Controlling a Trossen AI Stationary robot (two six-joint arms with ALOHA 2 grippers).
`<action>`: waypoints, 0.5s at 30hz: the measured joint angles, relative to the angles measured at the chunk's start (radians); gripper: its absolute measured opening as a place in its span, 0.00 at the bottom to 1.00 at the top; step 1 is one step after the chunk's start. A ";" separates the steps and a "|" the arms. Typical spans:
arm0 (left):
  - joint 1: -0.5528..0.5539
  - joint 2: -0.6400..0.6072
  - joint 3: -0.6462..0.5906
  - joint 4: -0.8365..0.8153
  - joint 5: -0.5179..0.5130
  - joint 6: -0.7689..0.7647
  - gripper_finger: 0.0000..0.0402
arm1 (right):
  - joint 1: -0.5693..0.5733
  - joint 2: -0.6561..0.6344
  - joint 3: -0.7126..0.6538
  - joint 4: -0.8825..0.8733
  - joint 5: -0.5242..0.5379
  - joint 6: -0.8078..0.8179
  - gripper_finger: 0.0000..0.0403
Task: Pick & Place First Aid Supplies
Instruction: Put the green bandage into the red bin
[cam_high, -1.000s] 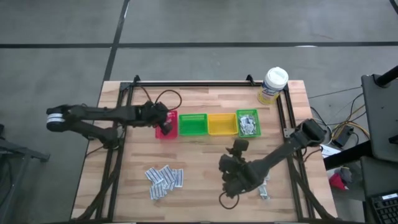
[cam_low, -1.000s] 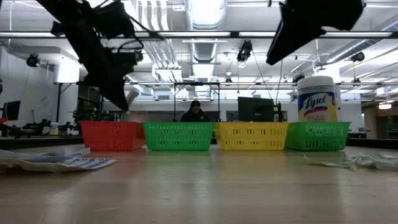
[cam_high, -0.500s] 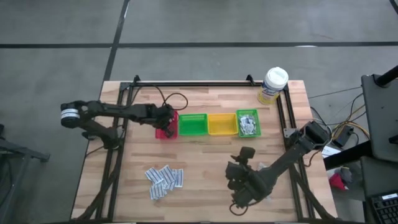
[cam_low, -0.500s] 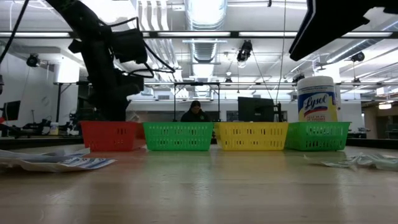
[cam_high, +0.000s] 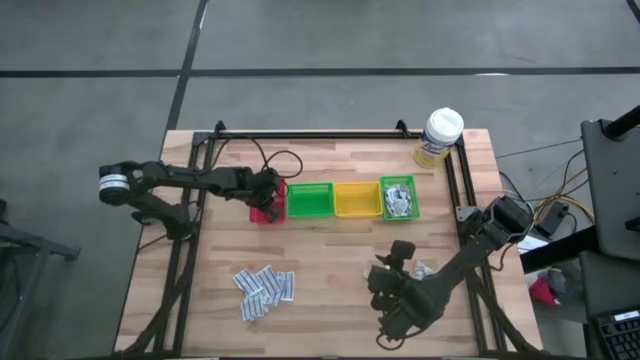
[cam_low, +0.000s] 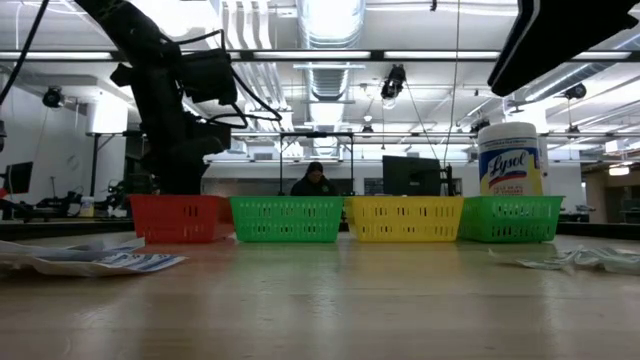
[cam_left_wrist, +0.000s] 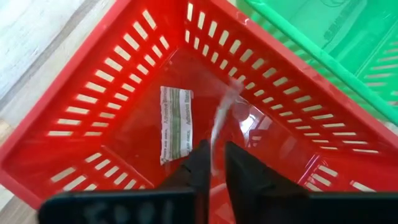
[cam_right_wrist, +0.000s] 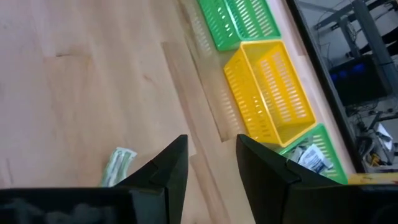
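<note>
Overhead, table-level and wrist cameras share the bins (cam_high: 340, 200).

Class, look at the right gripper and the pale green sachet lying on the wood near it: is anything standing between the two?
Nothing visible does. In the right wrist view the right gripper hangs open above bare table, and the pale green sachet lies just beside its fingers with only wood between.

Four slotted bins are lined up: red (cam_high: 266, 201), green (cam_high: 310, 200), yellow (cam_high: 357, 199), green (cam_high: 399, 197). A white-lidded yellow tub (cam_high: 439, 137) is seen on pale striped wood (cam_high: 330, 290).
</note>
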 joint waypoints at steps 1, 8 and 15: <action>0.000 0.000 0.000 -0.001 0.000 0.000 0.14 | 0.000 0.000 0.000 0.000 -0.008 0.001 0.33; 0.000 -0.021 0.021 -0.055 0.003 0.001 0.31 | 0.000 0.000 -0.006 0.001 -0.044 0.019 0.36; -0.010 -0.112 0.105 -0.106 0.049 -0.001 0.34 | -0.027 0.000 -0.012 0.015 -0.184 -0.050 0.37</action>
